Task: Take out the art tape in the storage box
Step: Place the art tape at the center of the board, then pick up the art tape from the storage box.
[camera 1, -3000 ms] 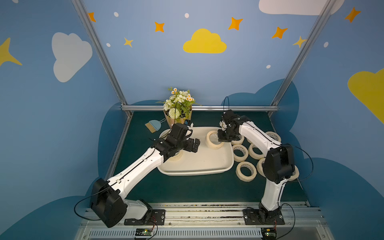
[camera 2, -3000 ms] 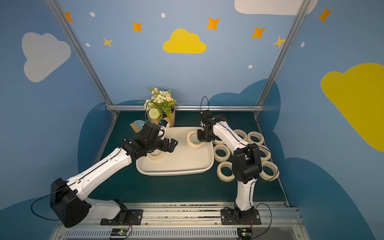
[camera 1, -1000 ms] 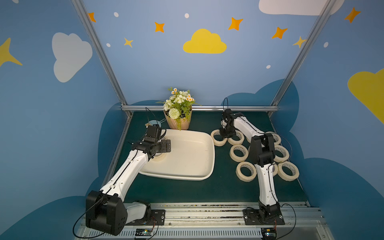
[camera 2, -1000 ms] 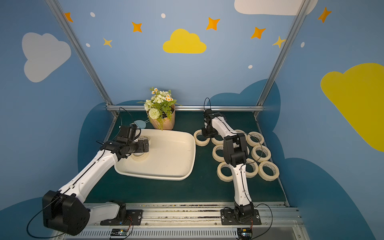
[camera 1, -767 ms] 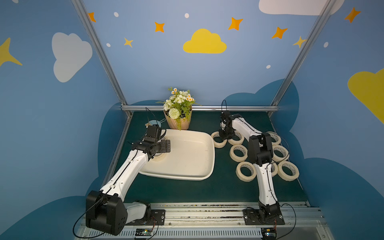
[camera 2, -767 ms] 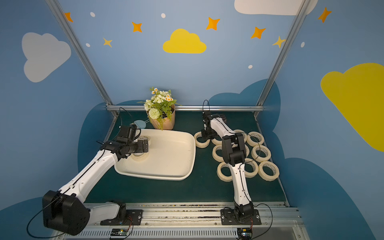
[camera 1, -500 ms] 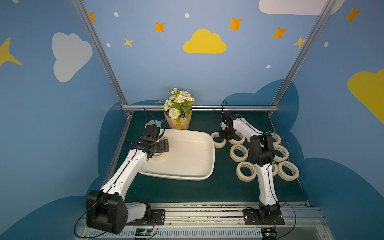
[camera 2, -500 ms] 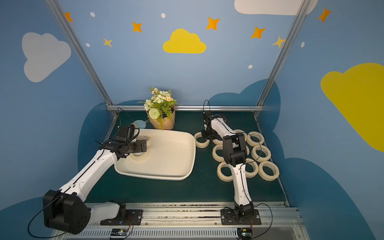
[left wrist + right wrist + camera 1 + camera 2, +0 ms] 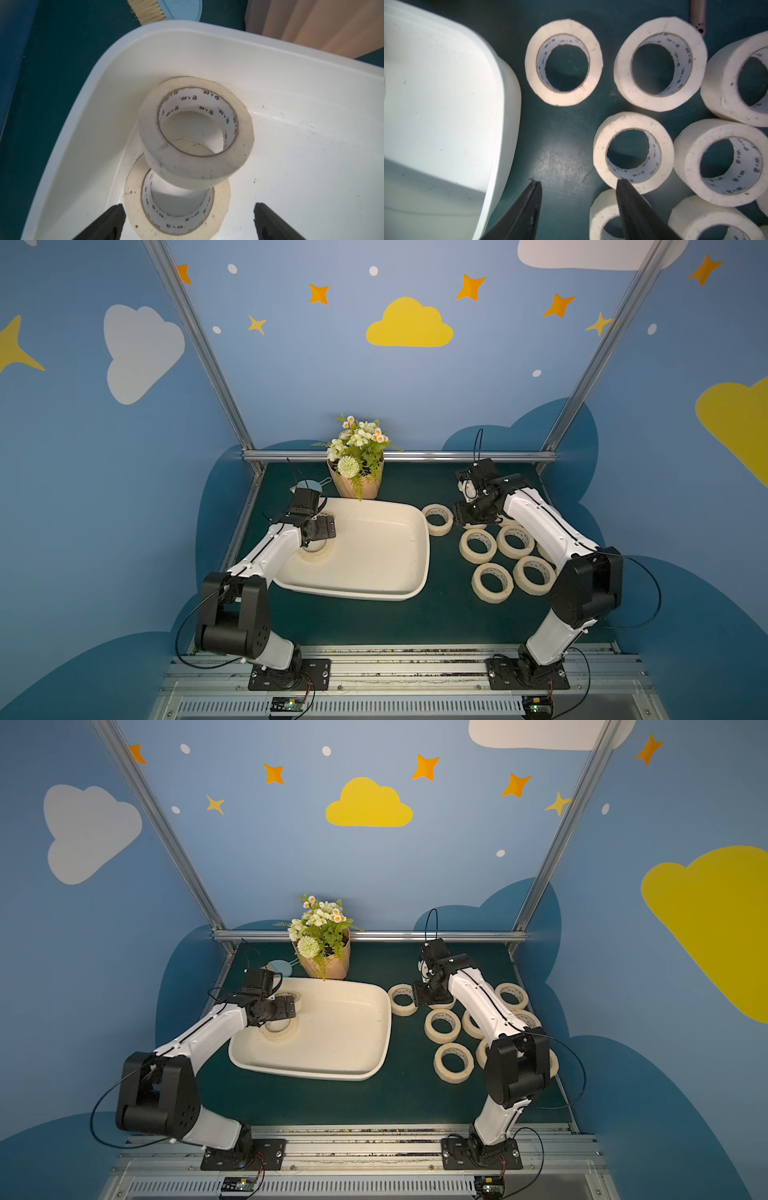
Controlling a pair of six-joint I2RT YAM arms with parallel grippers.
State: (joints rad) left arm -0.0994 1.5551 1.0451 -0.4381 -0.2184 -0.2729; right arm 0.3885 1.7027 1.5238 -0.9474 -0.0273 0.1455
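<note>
1. Two art tape rolls remain stacked in the storage box corner, under the left gripper, jaws spread wide
2. Next: lower and pinch the top roll
3. Right gripper, jaws spread, empty above worktop rolls

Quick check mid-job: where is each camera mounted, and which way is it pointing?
Top views: high at the front, looking down over both arms, storage box and flower pot.
Left wrist: above the box corner, looking at two stacked tape rolls; open jaws show.
Right wrist: looks down at rolls on the mat; parted jaws show.
Shared: all views show the box.
</note>
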